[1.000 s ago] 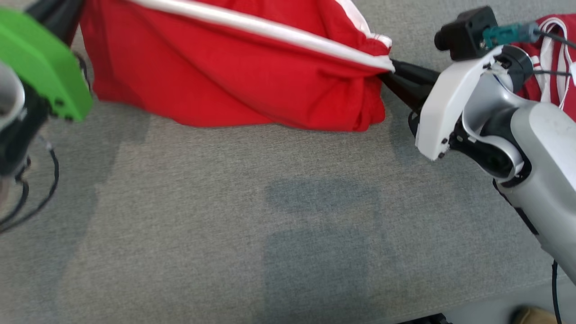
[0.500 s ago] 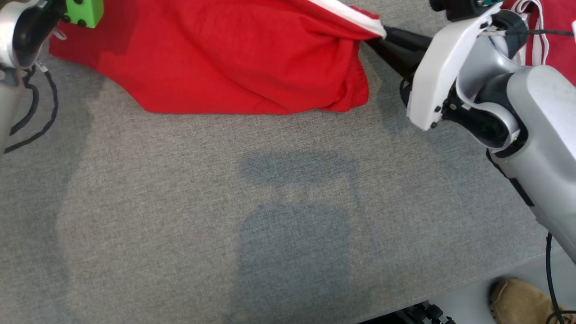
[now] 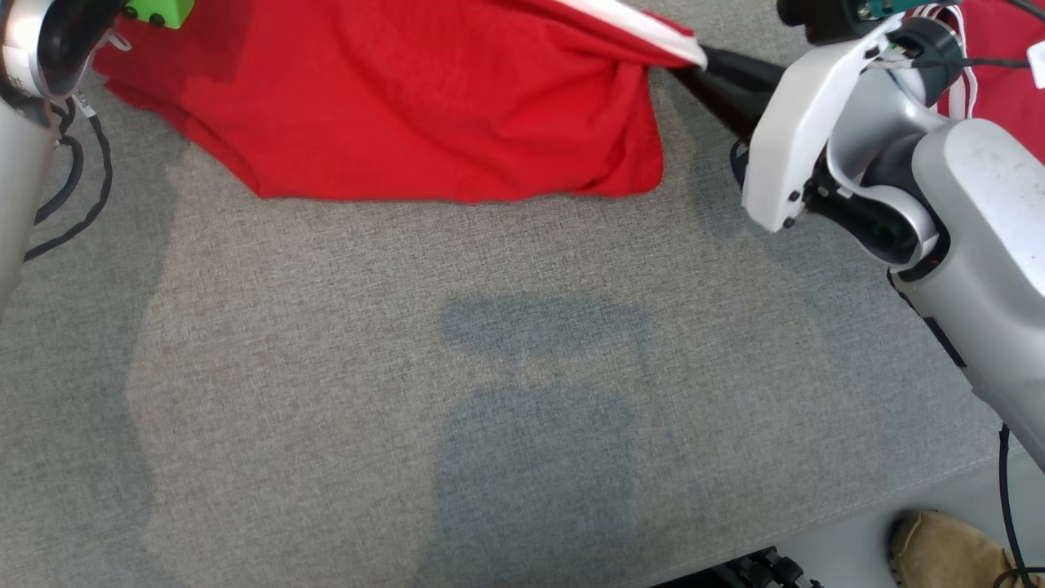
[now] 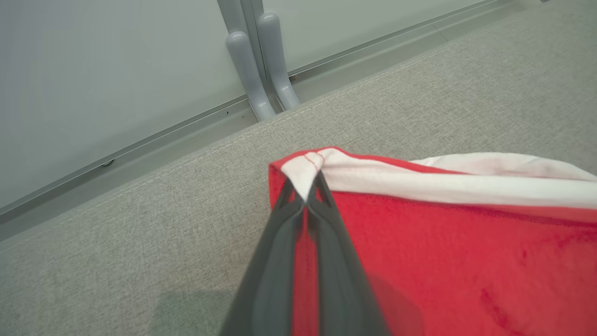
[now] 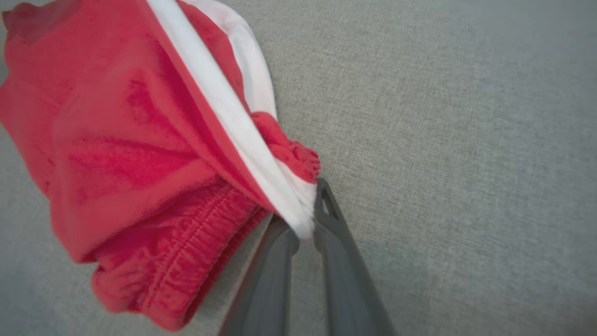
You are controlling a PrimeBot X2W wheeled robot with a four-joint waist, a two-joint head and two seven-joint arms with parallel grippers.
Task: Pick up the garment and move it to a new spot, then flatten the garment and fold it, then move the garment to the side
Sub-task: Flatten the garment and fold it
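1. My left pincer (image 4: 305, 198) was clenched on one corner of the garment (image 3: 424, 106), right at the end of its white band (image 4: 443, 182).
2. My right pincer (image 5: 303, 210) was also clenched, and it grasped the other end of the same band, next to the gathered elastic hem.
3. The garment, red sports shorts as far as I could judge, hung stretched between both pincers at the far side of the grey surface (image 3: 522, 367). Its lower edge was touching the surface, or was very near to it; I could not tell which.
4. I judged that I was in the first step, carrying the garment to a new spot, and near to laying it down for flattening.
5. The next move called for both pincers to go together with the same tension, so that the cloth would come down without new wrinkles and the hem would not roll under.
6. A second red cloth (image 3: 1004, 49) with white stripes lay behind my right arm, and a tan shoe (image 3: 939, 547) stood on the floor.
7. I could read no brand, label or writing on anything.
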